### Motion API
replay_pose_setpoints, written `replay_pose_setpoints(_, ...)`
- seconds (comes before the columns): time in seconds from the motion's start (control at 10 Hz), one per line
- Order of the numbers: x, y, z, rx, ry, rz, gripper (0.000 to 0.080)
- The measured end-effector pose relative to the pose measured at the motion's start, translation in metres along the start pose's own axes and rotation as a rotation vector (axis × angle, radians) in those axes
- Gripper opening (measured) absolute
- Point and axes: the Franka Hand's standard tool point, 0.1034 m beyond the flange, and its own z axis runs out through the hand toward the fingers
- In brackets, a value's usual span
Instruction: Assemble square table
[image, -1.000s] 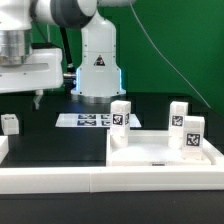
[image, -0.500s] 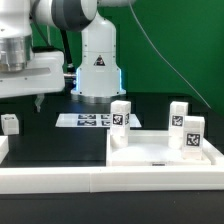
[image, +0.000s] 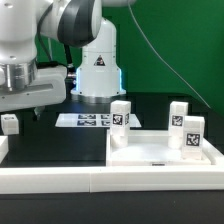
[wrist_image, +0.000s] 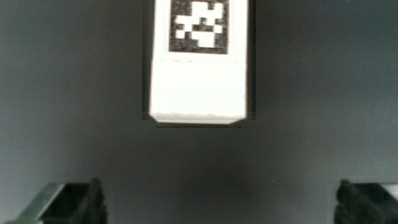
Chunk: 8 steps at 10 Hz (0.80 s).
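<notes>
Hovering over the black table (image: 60, 140) w/ the gripper (wrist_image: 224, 205) spread wide, nothing between the fingertips (wrist_image: 71, 203) — I see both dark tips at the frame edge in the wrist view, gap empty. Ahead of them lies one white leg (wrist_image: 196, 62), flat on the dark surface, long axis running straight away from the gripper, its tag end at the far end and cut off by the frame. In the exterior view the gripper body is in plain view below the arm's white wrist; the leg (image: 10, 123) sits just below it at that view's left edge. Marker board (image: 90, 120) lies near the robot base. Tabletop (image: 160, 152) sits on the exterior view's right, rim up, w/ three more legs upright: one (image: 120, 114) at its far-left corner, two (image: 178, 114) (image: 193, 134) toward the right. Can't tell whether those are attached or only standing there.
</notes>
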Motion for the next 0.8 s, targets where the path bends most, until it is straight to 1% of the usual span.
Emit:
replay_pose_setpoints(0.1,0.002,-0.002,0.001,0.005,-0.035,-0.003,0.0649)
replay_pose_setpoints(0.3,0.002,0.000,0.002,0.001,-0.028,-0.003,0.0649)
replay_pose_setpoints(0.4,0.001,0.003,0.003,-0.009,-0.027,0.018,0.0649)
replay_pose_setpoints(0.5,-0.006,0.008,0.008,-0.009,-0.034,0.066,0.0649)
replay_pose_setpoints(0.6,-0.009,0.011,0.011,-0.011,-0.037,0.088,0.0649)
replay_pose_setpoints(0.7,-0.007,0.009,0.010,-0.012,-0.036,0.083,0.0649)
replay_pose_setpoints(0.8,-0.007,0.007,0.011,-0.005,-0.048,0.082,0.0649)
